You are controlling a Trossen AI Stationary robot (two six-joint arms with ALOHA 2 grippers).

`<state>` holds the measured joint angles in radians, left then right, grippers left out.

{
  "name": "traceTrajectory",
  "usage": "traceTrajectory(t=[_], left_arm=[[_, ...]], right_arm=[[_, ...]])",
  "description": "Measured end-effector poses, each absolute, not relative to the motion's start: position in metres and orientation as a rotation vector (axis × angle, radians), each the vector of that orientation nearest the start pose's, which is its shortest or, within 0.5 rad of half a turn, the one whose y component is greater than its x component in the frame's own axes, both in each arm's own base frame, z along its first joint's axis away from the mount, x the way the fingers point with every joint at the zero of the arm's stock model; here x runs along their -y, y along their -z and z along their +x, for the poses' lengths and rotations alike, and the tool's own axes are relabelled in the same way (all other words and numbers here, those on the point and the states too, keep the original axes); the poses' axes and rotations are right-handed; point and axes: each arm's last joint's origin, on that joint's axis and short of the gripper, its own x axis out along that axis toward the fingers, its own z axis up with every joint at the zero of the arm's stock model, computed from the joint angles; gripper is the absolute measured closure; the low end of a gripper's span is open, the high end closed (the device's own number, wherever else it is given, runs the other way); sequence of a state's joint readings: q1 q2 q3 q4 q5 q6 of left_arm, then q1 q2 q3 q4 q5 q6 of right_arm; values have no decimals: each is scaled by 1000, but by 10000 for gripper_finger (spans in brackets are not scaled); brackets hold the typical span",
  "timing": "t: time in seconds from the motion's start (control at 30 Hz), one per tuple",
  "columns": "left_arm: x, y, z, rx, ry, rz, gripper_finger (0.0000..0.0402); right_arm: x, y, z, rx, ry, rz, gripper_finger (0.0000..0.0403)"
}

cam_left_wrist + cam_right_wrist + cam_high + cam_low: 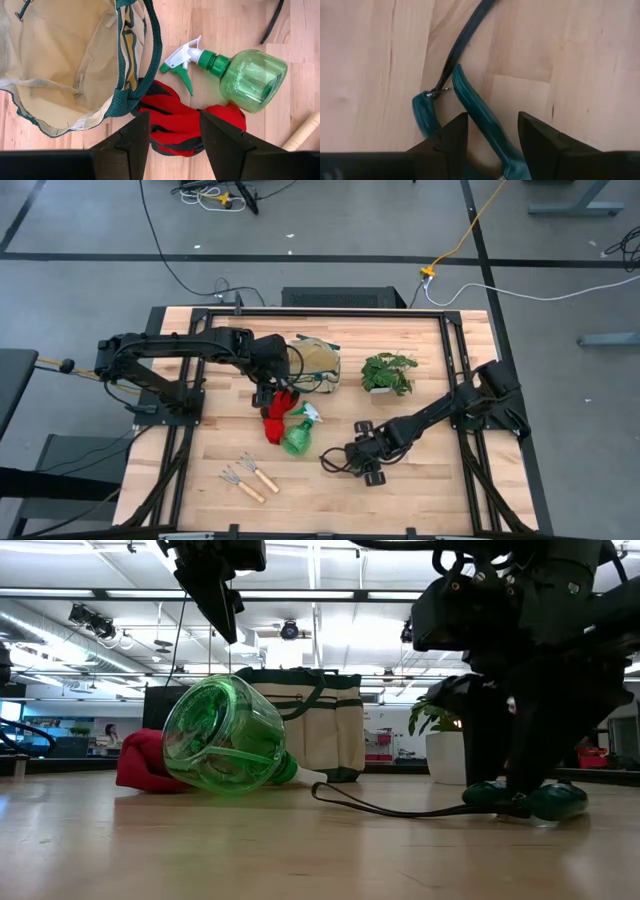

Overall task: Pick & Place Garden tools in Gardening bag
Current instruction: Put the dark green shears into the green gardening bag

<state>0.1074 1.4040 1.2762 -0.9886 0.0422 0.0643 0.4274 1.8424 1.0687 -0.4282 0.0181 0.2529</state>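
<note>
My left gripper (268,395) (175,132) is open and hangs well above the red gloves (175,120), which lie on the table beside the gardening bag (315,360). The cream bag with green trim stands with its mouth open (65,65). The green spray bottle (298,435) (245,75) lies on its side against the gloves. My right gripper (345,458) (492,145) is open and low at the table. Its fingers stand on either side of one green handle (480,120) of the pruning shears (525,802). Two wooden-handled rakes (250,475) lie near the front left.
The potted plant (388,372) stands right of the bag, at the far middle. The shears' dark wrist strap (400,808) trails along the table toward the bottle. Bare wood lies at the front right (430,490).
</note>
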Motion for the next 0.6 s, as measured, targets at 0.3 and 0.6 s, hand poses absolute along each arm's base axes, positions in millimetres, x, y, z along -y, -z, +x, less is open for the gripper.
traceTrajectory(t=[0.3, 0.6], left_arm=[[-28, -305, 267, -1120, -22, -26, 225], [-28, -305, 267, -1119, -22, -26, 225]], right_arm=[[-143, -134, 316, -1193, -207, -44, 246], [-143, -133, 316, -1201, -199, -41, 356]])
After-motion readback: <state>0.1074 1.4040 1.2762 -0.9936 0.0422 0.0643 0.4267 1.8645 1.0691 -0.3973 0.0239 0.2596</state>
